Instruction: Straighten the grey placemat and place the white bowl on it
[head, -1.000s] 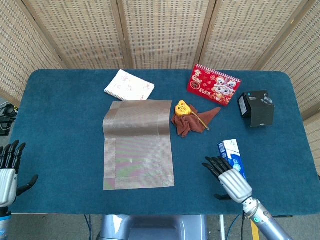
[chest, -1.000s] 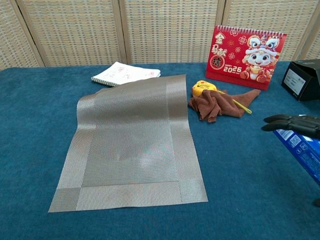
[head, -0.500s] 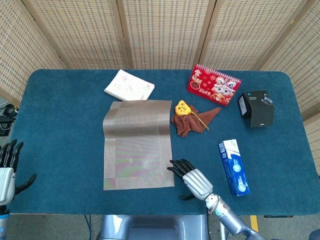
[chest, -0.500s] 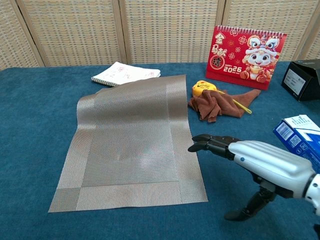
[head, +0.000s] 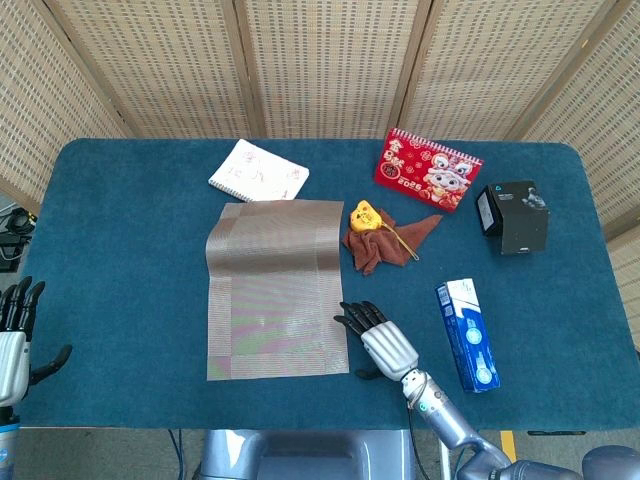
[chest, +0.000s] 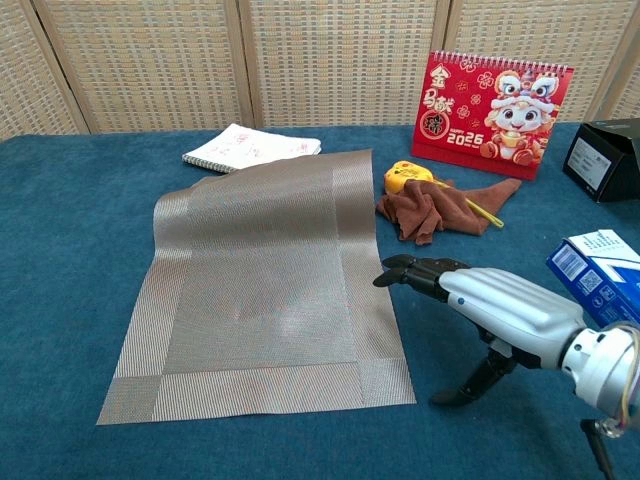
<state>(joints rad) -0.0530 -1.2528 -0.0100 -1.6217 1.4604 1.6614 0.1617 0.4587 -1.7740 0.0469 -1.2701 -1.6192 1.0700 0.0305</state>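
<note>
While flat, palm down and holding nothing, right hand with dark fingertips spread, just beside the right edge of the grey placemat; whether those tips touch the mat cannot be told. Thumb angled down to the blue table beneath the palm in the chest view.

Placemat lying lengthwise near the table's middle, slightly skewed, its far edge lifted in a gentle curl and resting against a white spiral notebook. No white bowl visible in either view.

Left hand at the table's near left corner in the head view only, upright, fingers straight and apart, thumb out to the side, gripping nothing, well apart from the mat.

To the right of the mat's far end, a crumpled brown cloth with a small yellow toy touching its left side. Behind it, a red desk calendar standing upright. Further right, a black box. Near the right hand, a blue and white carton lying on the table, apart from the hand. Woven screen panels behind the table.
</note>
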